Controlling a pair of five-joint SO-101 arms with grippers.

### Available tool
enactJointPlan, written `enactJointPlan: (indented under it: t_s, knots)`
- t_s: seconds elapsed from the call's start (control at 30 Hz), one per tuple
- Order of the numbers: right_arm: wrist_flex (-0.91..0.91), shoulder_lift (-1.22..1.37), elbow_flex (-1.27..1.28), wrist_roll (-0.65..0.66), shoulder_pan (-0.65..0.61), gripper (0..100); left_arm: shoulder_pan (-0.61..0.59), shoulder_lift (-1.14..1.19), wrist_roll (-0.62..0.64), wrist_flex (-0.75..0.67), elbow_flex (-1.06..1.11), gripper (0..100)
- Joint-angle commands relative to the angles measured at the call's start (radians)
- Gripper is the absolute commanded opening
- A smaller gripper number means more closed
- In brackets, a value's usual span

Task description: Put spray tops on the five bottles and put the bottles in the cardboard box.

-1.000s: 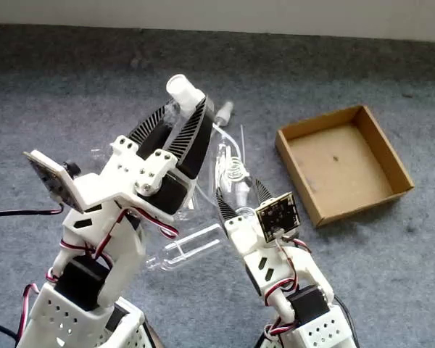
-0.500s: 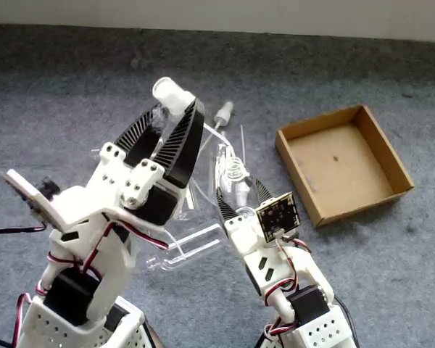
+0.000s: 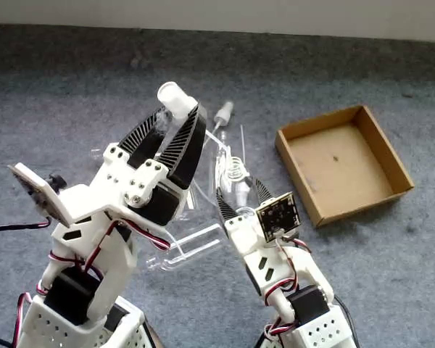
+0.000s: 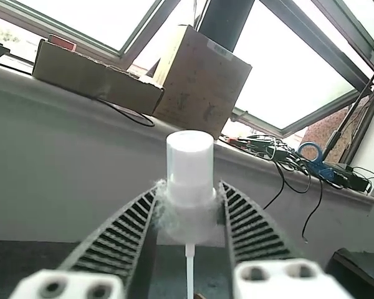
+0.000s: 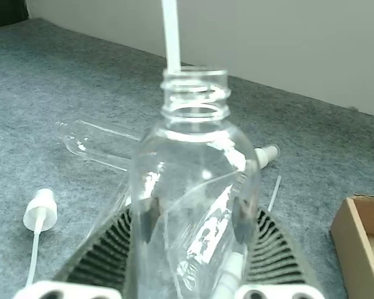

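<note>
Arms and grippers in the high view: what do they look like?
The left arm and right arm are white plastic shells around black motors, with red, black and white cables looped along the joints. The left gripper and the right gripper each have black, ribbed, wedge-shaped fingers. A small dark circuit board sits on the right wrist, and the bases are perforated.
</note>
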Motion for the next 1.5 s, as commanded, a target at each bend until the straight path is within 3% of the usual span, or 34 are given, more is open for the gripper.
enactJointPlan:
  t_s: [0.0, 0.13, 0.6, 0.87, 1.1, 1.27, 1.47]
  knots:
    - [0.004, -0.021, 0.163, 0.002, -0.001, 7.9, -0.013, -0.008, -0.009, -0.048, -0.056, 0]
    - [0.004, -0.021, 0.163, 0.002, -0.001, 7.9, -0.028, -0.007, -0.008, -0.109, 0.001, 0]
    - [0.004, -0.021, 0.163, 0.002, 0.001, 7.9, -0.027, -0.010, -0.002, -0.104, 0.110, 0]
    - [0.005, -0.021, 0.163, 0.002, 0.001, 7.9, 0.117, -0.016, -0.011, -0.106, 0.294, 1]
    - [0.005, -0.021, 0.163, 0.003, 0.001, 7.9, 0.157, -0.018, -0.123, -0.107, 0.395, 1]
    - [0.005, -0.021, 0.163, 0.123, 0.001, 7.9, 0.159, -0.018, -0.123, -0.109, 0.449, 1]
    - [0.005, -0.021, 0.163, 0.127, -0.001, 7.9, 0.157, -0.016, -0.126, -0.109, 0.496, 1]
